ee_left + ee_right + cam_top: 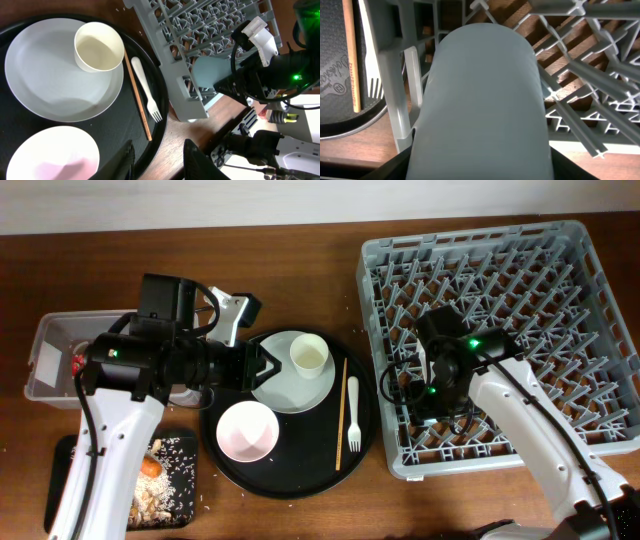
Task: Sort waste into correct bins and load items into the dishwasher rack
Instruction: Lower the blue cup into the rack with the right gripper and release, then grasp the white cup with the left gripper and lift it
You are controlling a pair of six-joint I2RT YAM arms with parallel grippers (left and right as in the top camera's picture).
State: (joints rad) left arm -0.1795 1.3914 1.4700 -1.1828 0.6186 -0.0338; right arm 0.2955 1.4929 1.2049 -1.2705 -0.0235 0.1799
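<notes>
Light blue cup (pixel 480 100) fills the middle of the right wrist view, being released by my right gripper (pixel 480 170) at the grey rack's (pixel 480 235) lower left corner. My left gripper (pixel 159 161) hangs spread over the round black tray (pixel 300 468), left of center overhead.

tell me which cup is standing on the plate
The cream cup, upright on the pale plate; the light blue cup is over at the grey rack.
</notes>
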